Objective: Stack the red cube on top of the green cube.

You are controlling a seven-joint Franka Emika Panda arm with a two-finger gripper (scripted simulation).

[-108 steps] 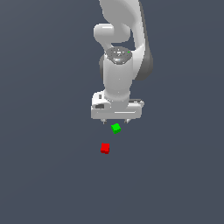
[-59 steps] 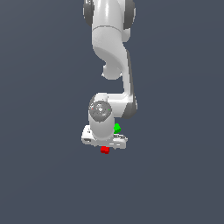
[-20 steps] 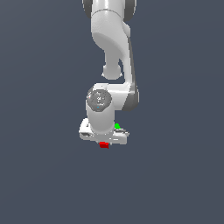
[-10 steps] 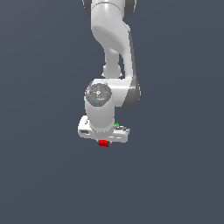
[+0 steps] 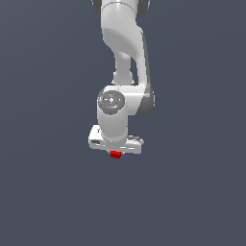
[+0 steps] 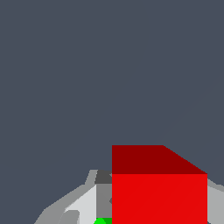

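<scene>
The smooth white gripper [image 5: 115, 150] hangs low over the flat grey bench, its fingers clamped on the matte, sharp-edged red cube [image 5: 115, 154]. A sliver of the green cube [image 6: 102, 221] shows just beside the red one in the wrist view.

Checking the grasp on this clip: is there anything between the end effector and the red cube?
No. In the wrist view the red cube sits right at the end effector, with nothing between them; a green sliver shows beside it.

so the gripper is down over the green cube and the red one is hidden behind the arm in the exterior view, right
No, the colours are swapped. In the exterior view the red cube shows just under the gripper, and the green cube is the hidden one; only the wrist view shows a sliver of it.
</scene>
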